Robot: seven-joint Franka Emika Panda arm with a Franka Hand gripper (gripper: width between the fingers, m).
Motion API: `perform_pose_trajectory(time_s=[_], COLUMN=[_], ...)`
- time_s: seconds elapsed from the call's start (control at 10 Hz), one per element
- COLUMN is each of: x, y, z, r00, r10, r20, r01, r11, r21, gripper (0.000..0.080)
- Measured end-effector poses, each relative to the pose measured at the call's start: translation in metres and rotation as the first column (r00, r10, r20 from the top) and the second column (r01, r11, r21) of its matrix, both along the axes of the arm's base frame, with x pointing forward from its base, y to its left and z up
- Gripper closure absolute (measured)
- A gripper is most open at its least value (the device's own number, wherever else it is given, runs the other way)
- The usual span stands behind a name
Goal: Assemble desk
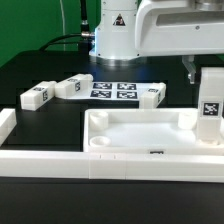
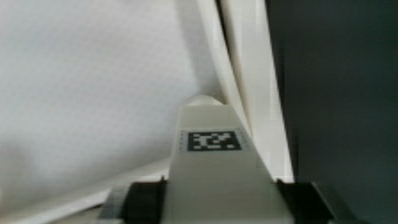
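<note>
Nearest in the exterior view, a low white border wall (image 1: 50,160) fronts the tray-like desk panel (image 1: 140,140) on the black tabletop (image 1: 55,125). At the panel's near corner on the exterior view's right, the fingers (image 2: 143,205) are closed partway onto a tagged leg block (image 1: 210,112), held upright with its long axis running straight down from them toward the corner recess. Farther back, three loose leg blocks (image 1: 75,87) lie by the marker board (image 1: 113,90). Only the wrist view shows the fingers flanking the block and its tip beside the panel's rim, though I cannot tell whether it is seated.
</note>
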State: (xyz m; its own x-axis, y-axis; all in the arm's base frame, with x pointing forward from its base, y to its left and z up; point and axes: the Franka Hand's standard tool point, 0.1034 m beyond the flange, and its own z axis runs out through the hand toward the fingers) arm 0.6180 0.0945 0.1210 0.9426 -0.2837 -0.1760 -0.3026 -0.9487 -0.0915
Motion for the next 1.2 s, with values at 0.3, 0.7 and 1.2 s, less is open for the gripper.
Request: perform_pose_trajectory(time_s=[0.3, 0.7, 1.2], x=[0.0002, -0.0001, -0.0007], y=[0.0031, 0.006, 0.008], z=[0.0002, 0.0003, -0.0014], r00=[0.983, 0.933, 0.701], r10=[-0.181, -0.358, -0.713], r20=[-0.022, -0.041, -0.027], r01=[0.18, 0.356, 0.711], r11=[0.983, 0.933, 0.701], r21=[-0.028, -0.06, -0.06], gripper=[0.0506, 0.0506, 0.0506])
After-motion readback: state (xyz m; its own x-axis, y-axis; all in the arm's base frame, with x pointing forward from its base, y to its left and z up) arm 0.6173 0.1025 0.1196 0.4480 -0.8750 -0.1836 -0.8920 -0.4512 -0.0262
